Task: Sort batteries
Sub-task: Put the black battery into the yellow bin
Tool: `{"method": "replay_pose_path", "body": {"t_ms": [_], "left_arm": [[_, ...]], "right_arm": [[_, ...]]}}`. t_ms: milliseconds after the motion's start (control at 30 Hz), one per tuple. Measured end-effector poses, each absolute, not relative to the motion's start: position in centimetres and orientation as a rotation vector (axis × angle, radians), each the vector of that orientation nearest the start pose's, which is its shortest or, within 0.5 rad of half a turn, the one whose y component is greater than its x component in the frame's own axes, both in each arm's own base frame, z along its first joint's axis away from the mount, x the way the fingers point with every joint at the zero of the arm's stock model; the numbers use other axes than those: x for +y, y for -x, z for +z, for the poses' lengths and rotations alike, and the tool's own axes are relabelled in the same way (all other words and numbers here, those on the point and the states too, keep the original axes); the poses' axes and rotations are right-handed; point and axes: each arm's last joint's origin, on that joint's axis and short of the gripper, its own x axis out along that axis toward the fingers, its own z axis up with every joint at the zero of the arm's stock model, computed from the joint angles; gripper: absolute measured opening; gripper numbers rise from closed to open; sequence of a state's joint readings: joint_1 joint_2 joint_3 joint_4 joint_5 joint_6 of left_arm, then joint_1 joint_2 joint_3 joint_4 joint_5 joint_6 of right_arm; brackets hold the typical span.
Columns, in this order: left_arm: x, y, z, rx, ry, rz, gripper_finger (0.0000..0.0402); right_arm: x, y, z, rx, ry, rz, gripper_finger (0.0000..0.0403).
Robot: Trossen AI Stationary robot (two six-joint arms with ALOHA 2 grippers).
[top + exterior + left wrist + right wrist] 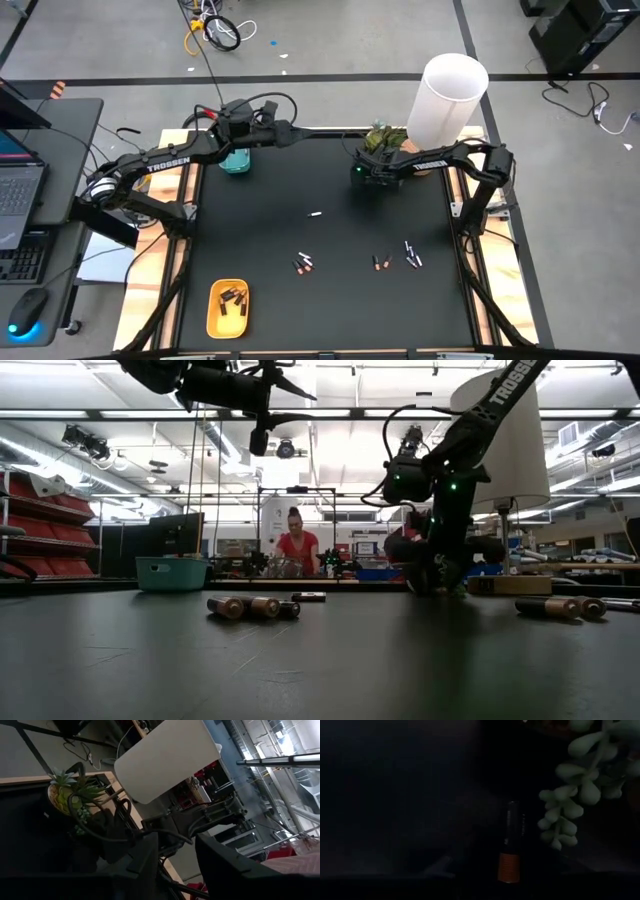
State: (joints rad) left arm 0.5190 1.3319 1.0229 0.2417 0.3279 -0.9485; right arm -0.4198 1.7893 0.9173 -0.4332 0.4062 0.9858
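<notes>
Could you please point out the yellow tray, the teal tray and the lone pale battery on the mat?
Yellow tray [212,318]: high view, on its left rim.
Teal tray [172,575]: low view, on its front wall.
Pale battery [316,214]: high view, on the middle of its body.

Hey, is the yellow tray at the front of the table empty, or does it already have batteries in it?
Not empty. The high view shows the yellow tray holding a few dark batteries clustered toward its far end; the exact count cannot be told.

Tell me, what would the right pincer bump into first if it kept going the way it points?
Probably the dark battery with the orange end lying on the black table, right ahead of the right pincer, beside the succulent plant. Depth is hard to judge.
</notes>
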Motion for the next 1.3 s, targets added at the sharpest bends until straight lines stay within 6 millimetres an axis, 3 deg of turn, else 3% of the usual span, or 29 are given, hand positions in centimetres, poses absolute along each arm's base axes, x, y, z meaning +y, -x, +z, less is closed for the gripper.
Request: {"method": "replay_pose_path", "body": {"t_ms": [300, 600, 733, 833, 1000, 1167, 1300], "left_arm": [[14.2, -26.9, 33.6, -0.024, 0.977, 0.186, 0.0147], [13.6, -27.2, 33.6, 0.003, 0.955, 0.141, 0.0147], [13.7, -27.2, 33.4, 0.013, 1.023, 0.146, 0.0147], [13.6, -27.2, 33.5, 0.018, 1.005, 0.122, 0.0147], [12.9, -25.7, 34.6, 0.032, 0.893, 0.149, 0.0147], [12.3, -24.4, 33.0, 0.238, 0.794, 0.256, 0.0147], [11.9, -24.4, 32.7, 0.284, 0.771, 0.246, 0.0147]], "right_arm": [[-13.0, -27.7, 12.1, 0.931, -0.717, -1.232, 0.0026], [-12.0, -28.5, 12.1, 0.930, -0.675, -1.144, 0.0025], [-11.0, -29.3, 12.7, 0.913, -0.667, -1.033, 0.0025], [-10.3, -29.7, 13.8, 0.883, -0.645, -0.964, 0.0003], [-9.0, -29.6, 15.6, 0.868, -0.556, -0.903, 0.0006], [-8.4, -29.0, 17.4, 0.845, -0.539, -0.889, 0.0003], [-9.1, -28.5, 18.3, 0.813, -0.540, -0.908, 0.0014]]}}
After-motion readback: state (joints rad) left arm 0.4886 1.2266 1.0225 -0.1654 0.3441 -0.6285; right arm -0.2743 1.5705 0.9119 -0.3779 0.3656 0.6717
